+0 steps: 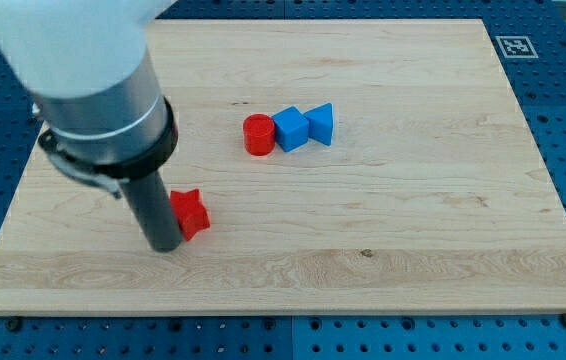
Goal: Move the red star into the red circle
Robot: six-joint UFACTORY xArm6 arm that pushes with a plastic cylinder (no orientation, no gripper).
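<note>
The red star (192, 211) lies on the wooden board at the view's lower left. My tip (165, 245) stands right against the star's left side, touching it or nearly so. The red circle (258, 134), a short red cylinder, sits up and to the right of the star, near the board's middle top. The arm's large grey and white body fills the view's top left and hides the board behind it.
A blue cube (290, 129) touches the red circle's right side. A blue triangle (321, 123) sits against the cube's right side. The wooden board (413, 220) lies on a blue perforated table. A black and white marker (513, 46) is at the top right.
</note>
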